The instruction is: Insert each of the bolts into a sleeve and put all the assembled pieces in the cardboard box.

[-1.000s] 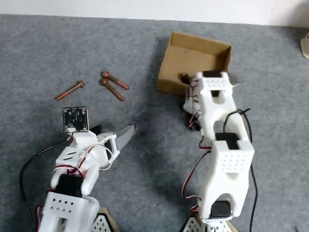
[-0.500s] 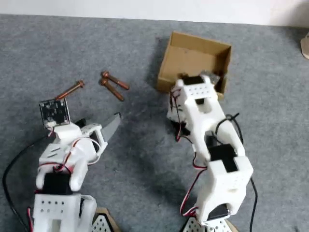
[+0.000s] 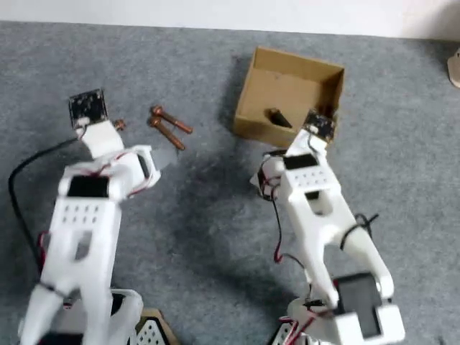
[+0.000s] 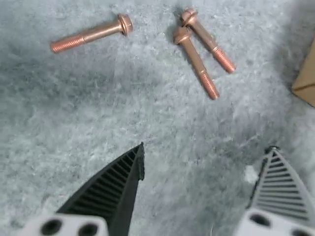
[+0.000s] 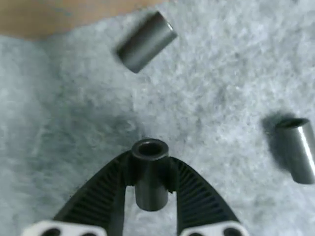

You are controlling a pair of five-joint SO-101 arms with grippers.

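Three copper bolts lie on the grey carpet: one alone (image 4: 91,34) and two side by side (image 4: 199,64), (image 4: 209,42). My left gripper (image 4: 205,149) hovers open just short of the pair, with nothing between its fingers. From above, the pair of bolts (image 3: 171,126) lies just ahead of the left arm (image 3: 108,162). My right gripper (image 5: 150,162) is shut on a dark sleeve (image 5: 149,179), held upright with its bore facing the camera. Two more sleeves (image 5: 146,42), (image 5: 298,147) lie on the carpet beyond it. The cardboard box (image 3: 298,63) stands at the back with a dark piece (image 3: 277,116) inside.
The box's near wall (image 3: 251,129) stands just beyond the right arm (image 3: 309,194), and its cardboard edge (image 5: 49,14) runs close to one loose sleeve. Bare carpet separates the two arms. A pale object (image 3: 454,68) sits at the far right edge.
The left arm has swung forward and stretched out toward the bolts. The right arm has drawn back from over the box's front, uncovering the box.
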